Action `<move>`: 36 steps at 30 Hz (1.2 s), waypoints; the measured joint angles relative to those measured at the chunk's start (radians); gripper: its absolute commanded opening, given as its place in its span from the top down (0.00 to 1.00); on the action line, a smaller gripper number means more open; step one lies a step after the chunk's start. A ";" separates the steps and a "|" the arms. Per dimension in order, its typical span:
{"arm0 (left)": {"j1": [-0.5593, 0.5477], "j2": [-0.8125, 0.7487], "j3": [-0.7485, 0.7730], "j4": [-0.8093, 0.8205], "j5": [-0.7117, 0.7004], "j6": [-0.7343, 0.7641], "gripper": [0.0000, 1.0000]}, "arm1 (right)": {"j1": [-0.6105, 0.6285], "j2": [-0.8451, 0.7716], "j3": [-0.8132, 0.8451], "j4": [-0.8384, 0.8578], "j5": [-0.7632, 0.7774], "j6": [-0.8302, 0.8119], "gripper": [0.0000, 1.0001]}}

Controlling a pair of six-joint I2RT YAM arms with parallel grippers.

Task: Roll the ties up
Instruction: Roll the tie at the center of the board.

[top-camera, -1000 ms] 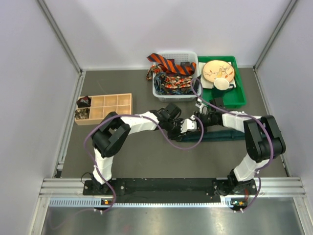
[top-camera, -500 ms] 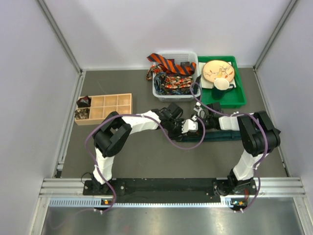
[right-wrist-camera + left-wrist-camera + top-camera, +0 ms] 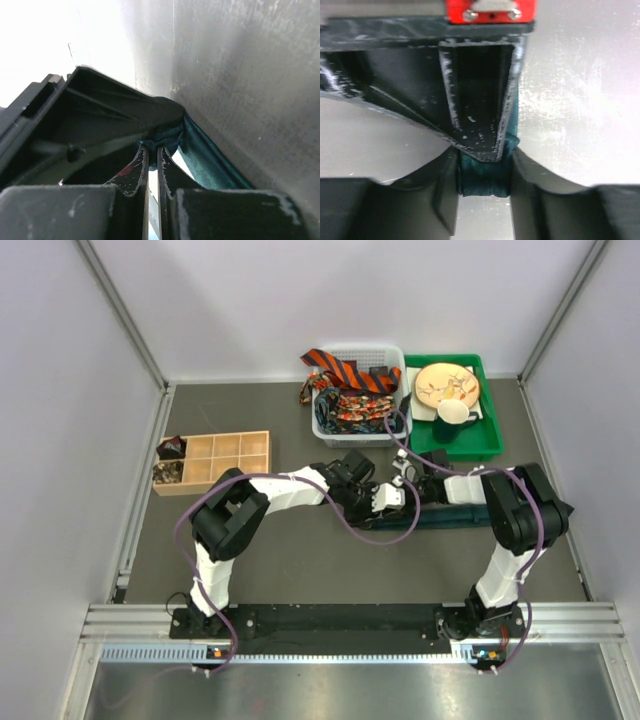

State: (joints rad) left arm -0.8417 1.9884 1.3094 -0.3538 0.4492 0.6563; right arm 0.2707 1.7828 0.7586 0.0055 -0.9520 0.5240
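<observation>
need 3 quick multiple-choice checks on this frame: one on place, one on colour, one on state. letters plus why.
1. The mug sits:
A. lying on its side by the arm bases
B. in the green tray
C. held up by an arm

2. The tie stretched out between the arms is:
A. orange and black
B. plain red
C. dark teal

3. The left gripper is:
A. partly open around the tie
B. wide open with nothing in it
C. out of every view

Answers:
1 B, the top view shows it inside the tray beside the plate.
2 C, both wrist views show teal fabric.
3 A, the left wrist view shows teal fabric between the partly open fingers.
</observation>
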 measured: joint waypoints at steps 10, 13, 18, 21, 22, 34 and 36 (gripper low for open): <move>0.085 -0.073 -0.161 0.189 0.108 -0.092 0.17 | -0.013 0.020 0.035 -0.109 0.008 -0.149 1.00; 0.117 -0.122 -0.259 0.280 0.149 -0.120 0.15 | -0.020 0.020 0.036 -0.132 0.016 -0.176 1.00; 0.127 -0.143 -0.340 0.416 0.214 -0.179 0.13 | -0.027 0.020 0.051 -0.172 0.039 -0.192 1.00; 0.122 -0.127 -0.355 0.511 0.240 -0.227 0.19 | -0.032 0.026 0.064 -0.195 0.047 -0.193 1.00; 0.120 -0.114 -0.355 0.545 0.245 -0.242 0.22 | -0.033 0.029 0.069 -0.203 0.048 -0.193 1.00; 0.094 -0.013 -0.323 0.706 0.307 -0.254 0.43 | -0.047 0.064 0.108 -0.269 0.052 -0.193 1.00; 0.087 -0.013 -0.323 0.705 0.305 -0.245 0.48 | -0.047 0.064 0.108 -0.269 0.052 -0.192 1.00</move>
State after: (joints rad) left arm -0.7551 1.9751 0.9867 0.3511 0.7540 0.4114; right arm 0.2241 1.8473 0.8669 -0.2634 -0.9001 0.3317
